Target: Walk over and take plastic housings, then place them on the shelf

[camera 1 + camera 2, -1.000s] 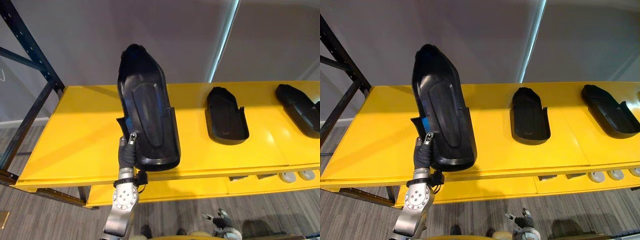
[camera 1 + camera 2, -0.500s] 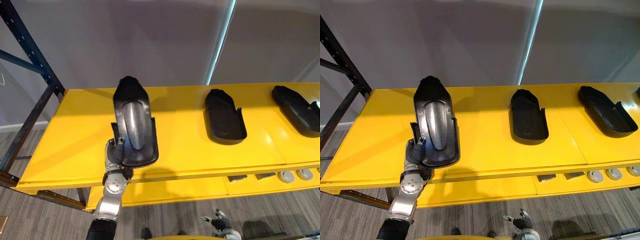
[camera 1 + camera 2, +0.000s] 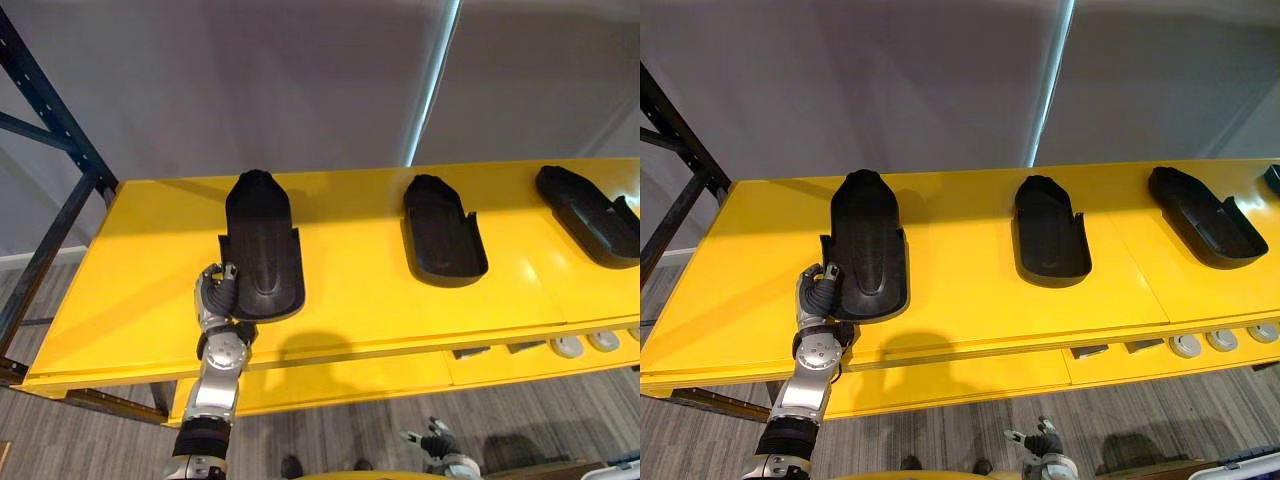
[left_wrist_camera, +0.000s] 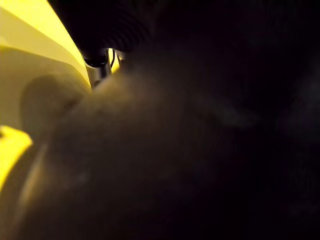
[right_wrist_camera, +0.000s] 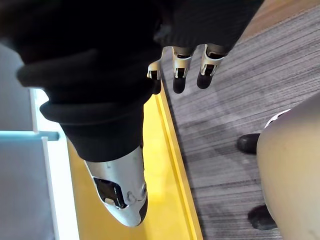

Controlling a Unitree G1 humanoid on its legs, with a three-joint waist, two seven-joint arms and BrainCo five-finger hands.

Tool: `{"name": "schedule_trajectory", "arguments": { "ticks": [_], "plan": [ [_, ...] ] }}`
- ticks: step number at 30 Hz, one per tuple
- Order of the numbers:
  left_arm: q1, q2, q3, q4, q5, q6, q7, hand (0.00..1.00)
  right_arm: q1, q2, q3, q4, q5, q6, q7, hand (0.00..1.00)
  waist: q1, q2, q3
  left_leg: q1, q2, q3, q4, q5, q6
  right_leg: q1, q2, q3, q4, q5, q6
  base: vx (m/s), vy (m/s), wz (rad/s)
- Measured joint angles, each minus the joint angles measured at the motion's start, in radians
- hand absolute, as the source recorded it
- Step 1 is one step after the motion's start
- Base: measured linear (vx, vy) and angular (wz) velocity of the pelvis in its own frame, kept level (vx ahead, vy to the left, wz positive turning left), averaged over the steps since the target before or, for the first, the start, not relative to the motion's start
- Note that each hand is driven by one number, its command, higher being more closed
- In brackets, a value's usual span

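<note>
**Left hand holding a plastic housing on the yellow shelf**

The left hand's fingers curl round the plastic housing's near left edge, gripping it. The plastic housing is still tilted, its far end raised, over the shelf's left end, running front to back, its near end close to the front lip. Further right, well apart, lie a second housing and a third housing. The right hand hangs low over the grey floor, fingers relaxed and holding nothing. This placement looks nearly done: what is left is to lay it flat, let go and draw the left hand clear. Whether more housings wait elsewhere cannot be told.
</note>
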Motion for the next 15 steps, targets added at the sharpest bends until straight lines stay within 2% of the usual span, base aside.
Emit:
{"name": "schedule_trajectory", "arguments": {
  "ticks": [8, 15],
  "plan": [
    [-0.02, -0.002, 0.038, 0.001, -0.008, 0.013, 0.021, 0.0, -0.006, 0.003, -0.001, 0.0, -0.006, 0.0, 0.0, 0.0, -0.014, -0.007, 0.005, -0.001, -0.003, 0.007, 0.0, 0.0, 0.0, 0.0, -0.003, 0.01, -0.01, 0.009, 0.004, -0.01, 0.0, -0.03],
    [-0.024, -0.01, 0.039, -0.006, -0.012, 0.013, 0.051, 0.0, -0.007, 0.004, -0.004, 0.0, -0.006, 0.0, 0.0, 0.0, -0.014, -0.008, 0.006, 0.0, -0.004, 0.006, 0.0, 0.0, 0.0, 0.001, -0.003, 0.009, -0.01, 0.009, 0.005, 0.0, 0.0, 0.0]
  ]
}}
